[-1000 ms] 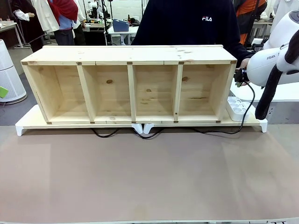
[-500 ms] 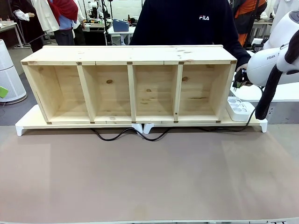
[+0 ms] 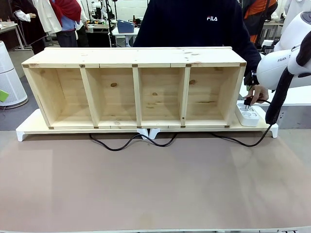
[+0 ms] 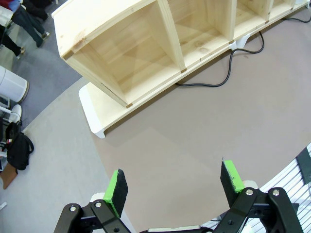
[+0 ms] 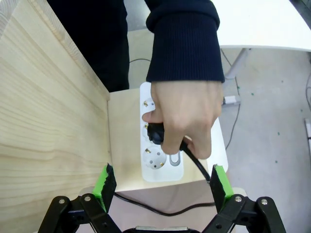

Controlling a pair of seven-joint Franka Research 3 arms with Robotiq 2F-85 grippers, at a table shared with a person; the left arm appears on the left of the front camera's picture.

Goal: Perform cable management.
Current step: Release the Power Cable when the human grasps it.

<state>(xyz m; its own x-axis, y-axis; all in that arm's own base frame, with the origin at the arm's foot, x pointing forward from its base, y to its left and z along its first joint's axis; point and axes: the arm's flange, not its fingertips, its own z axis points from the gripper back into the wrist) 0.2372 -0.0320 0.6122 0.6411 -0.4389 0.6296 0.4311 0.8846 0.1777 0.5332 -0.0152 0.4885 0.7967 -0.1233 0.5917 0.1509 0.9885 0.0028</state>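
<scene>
A long wooden shelf [image 3: 133, 90] with four open compartments lies on a pale board with white feet on the brown surface [image 3: 155, 184], and a person in a dark sweater printed "FILA" [image 3: 212, 19] stands behind it. The cable [image 3: 146, 141] runs in loose waves along the surface just in front of the board, from under the second compartment toward the right end, then rises to the white power strip [image 3: 248, 114] beside the shelf's right side. The person's hand [image 5: 182, 119] grips the cable's black plug [image 5: 155, 132] and holds it against the strip's middle socket — the socket nearest the camera stays bare. The right tool [image 5: 160, 182] hangs above the strip with its green pads wide apart, holding nothing; the white arm beside it shows the letters "FRA" [image 3: 282, 59]. The left tool [image 4: 175, 182] hovers over the bare surface near the shelf's left end, its pads also spread wide and empty — the cable [image 4: 228, 68] curves past the board's foot farther off.
</scene>
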